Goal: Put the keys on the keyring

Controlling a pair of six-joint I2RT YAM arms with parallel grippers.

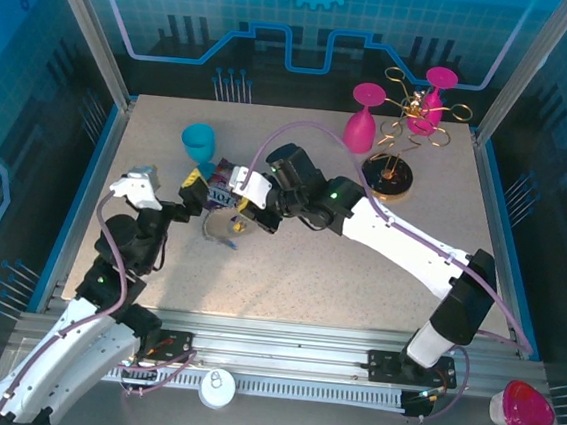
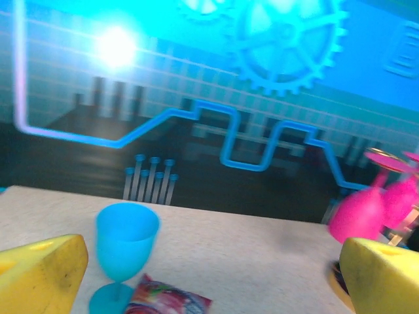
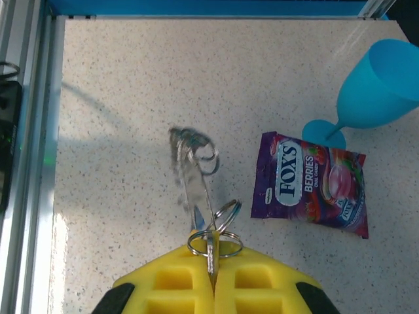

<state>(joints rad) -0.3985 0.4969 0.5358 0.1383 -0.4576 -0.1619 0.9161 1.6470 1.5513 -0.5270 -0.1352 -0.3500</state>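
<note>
My right gripper is clamped tight, its yellow pads pinching the keyring at its split loops, over the table. A blurred strand of links trails from those loops, and I can't tell whether any keys ride on it. My left gripper stands wide apart and empty, facing the blue cup and the candy packet. I judge we're mid-task, with the right holding the ring. Next, the right must lower the keyring toward the table and open to let it go.
</note>
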